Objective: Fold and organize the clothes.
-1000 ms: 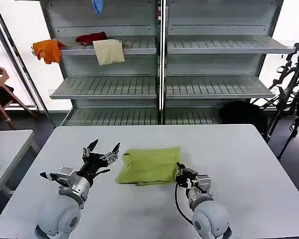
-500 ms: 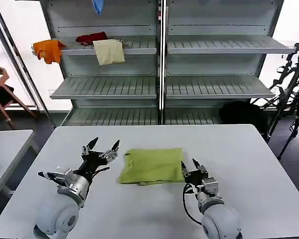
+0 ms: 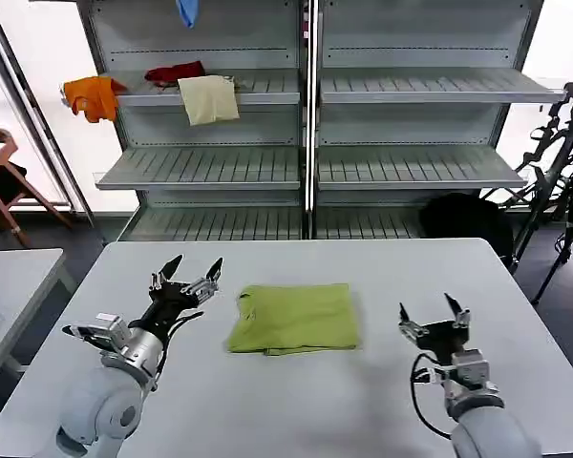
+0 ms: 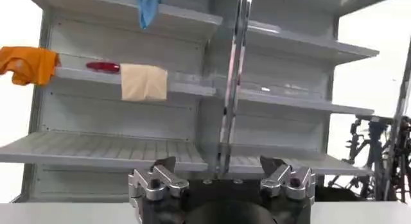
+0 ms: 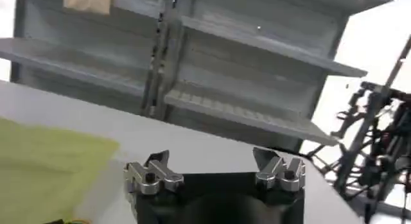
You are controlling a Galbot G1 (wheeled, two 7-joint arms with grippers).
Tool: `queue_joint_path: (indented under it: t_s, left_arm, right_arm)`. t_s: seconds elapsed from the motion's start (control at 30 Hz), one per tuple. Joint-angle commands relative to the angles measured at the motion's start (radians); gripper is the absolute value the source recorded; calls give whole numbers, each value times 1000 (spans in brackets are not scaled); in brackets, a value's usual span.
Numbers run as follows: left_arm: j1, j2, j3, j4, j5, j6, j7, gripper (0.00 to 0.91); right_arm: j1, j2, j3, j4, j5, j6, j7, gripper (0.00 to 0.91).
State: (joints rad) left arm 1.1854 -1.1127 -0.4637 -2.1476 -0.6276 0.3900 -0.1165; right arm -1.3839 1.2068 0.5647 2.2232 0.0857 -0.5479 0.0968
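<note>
While folded, T-shirt: the lime-green T-shirt lies mid-table
Left gripper: fingers spread, just left of the shirt; holding nothing
Right gripper: fingers apart, right of it; clear of the cloth

Grey metal shelving stood at twelve o'clock behind the white table, backed by bright windows (daylight washing through). A wooden chair sat at ten o'clock, tripods at two.
</note>
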Motion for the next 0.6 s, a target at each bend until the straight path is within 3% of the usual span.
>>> queue_joint_path:
  t_s: [0.03,0.13,0.23,0.6]
  left_arm:
    - [8,25,-98,76,-46,-33,73,907]
    - [25,47,-130,86,-61,-30,84,907]
    - [44,60,-152,83,-61,-21,87,907]
    - [114,65,-177,70,-70,-11,90,907]
  right_arm:
    - [-139,-48,320,8,112,70,-85,907]
    - [-128,-43,335,-6,201,33,-46,907]
    - [-133,-46,329,0,208,15,13,907]
    - [-201,-45,377,43,226,-7,-42,907]
